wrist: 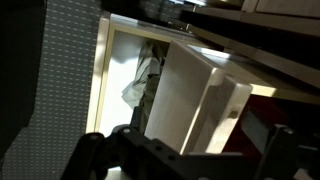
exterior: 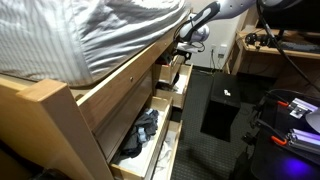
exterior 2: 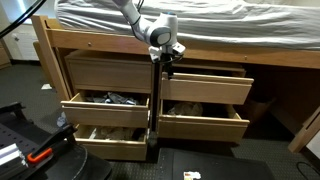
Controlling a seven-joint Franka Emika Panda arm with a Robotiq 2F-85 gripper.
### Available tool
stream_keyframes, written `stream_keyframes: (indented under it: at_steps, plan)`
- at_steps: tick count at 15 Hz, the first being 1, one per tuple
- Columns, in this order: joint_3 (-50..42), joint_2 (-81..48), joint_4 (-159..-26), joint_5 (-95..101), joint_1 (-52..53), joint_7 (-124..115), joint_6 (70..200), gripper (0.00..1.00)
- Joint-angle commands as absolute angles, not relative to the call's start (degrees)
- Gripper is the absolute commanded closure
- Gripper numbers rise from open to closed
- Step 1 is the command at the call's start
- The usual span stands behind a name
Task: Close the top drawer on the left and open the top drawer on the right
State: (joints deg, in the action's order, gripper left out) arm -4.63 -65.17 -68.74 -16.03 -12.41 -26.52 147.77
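Judging by an exterior view, the top left drawer (exterior 2: 105, 72) under the bed (exterior 2: 200, 20) is taken as already shut, while the top right drawer (exterior 2: 203, 87) is judged already pulled open, with the claw (exterior 2: 168, 66) held at its inner corner, grip not discernible.

One bed (exterior 2: 290, 58) carries one mattress (exterior 2: 220, 15). In an exterior view five drawer fronts (exterior 2: 105, 72) show, three stacked in one column, two in the column beside it. One robot arm (exterior 2: 133, 14).
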Motion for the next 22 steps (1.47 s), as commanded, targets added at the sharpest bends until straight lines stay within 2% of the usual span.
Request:
stream_keyframes:
  at_steps: [1, 6, 9, 10, 15, 20, 22]
  plan:
    - [-4.5, -65.5, -68.0, -16.7, -13.0, -25.0, 147.0, 0.00]
    - [-0.8, -66.8, -66.7, -20.7, -15.5, -24.4, 149.6, 0.00]
    - [-2.3, -71.0, -62.3, -24.3, -14.2, -31.6, 151.3, 0.00]
    - [-2.7, -67.7, -66.0, -22.7, -13.9, -28.8, 149.6, 0.00]
    - [-2.8, -68.5, -65.4, -22.8, -13.8, -29.3, 149.9, 0.00]
    - [2.0, -71.4, -62.8, -27.2, -15.9, -27.9, 156.2, 0.00]
    - [0.2, -70.3, -64.4, -26.2, -14.6, -28.9, 155.2, 0.00]
